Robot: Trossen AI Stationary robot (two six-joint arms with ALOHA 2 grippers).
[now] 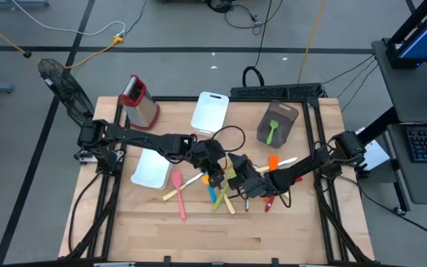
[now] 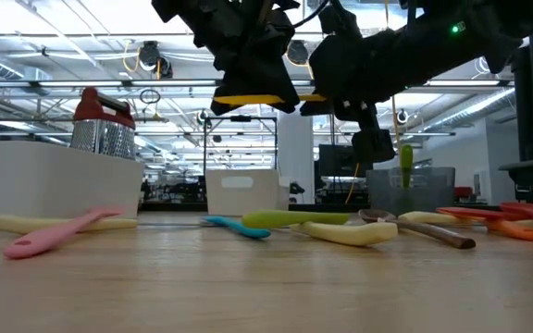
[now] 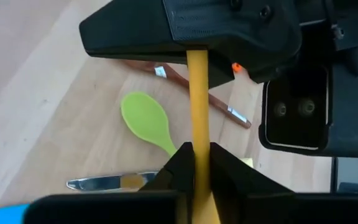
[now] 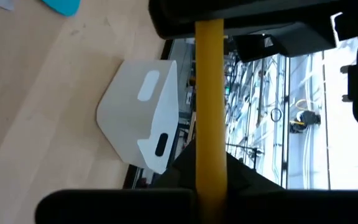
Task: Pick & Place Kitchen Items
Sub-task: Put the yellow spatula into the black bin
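A yellow utensil (image 3: 197, 106) is held level above the middle of the table (image 1: 154, 222) between the two arms, one end in each pincer, well clear of the items lying below it. The left pincer (image 3: 196, 163) is seen with its fingers (image 3: 180, 163) pressed against either side of the yellow handle, so that it is closed on it with only the handle's width between them. The right pincer (image 4: 210, 163) is likewise clamped tight on the other end of the same handle, as is shown in its own wrist view, where the yellow bar runs straight out between the dark fingers. In the low view the bar (image 2: 266, 98) is seen as a short horizontal yellow strip bridging the two dark heads. Beneath it, on the wood, a green spoon (image 3: 146, 119), a metal knife (image 3: 114, 182) and a brown wooden spoon (image 3: 219, 106) are spread; a pink spatula (image 1: 177, 194) lies nearer the left arm, beside a white tray (image 1: 151, 170). A second white tray (image 1: 210, 113) and a grey bin (image 1: 276, 123) holding a green utensil (image 1: 272, 130) are set at the far side, and a metal grater (image 1: 138, 100) with a red top is stood near the far left corner
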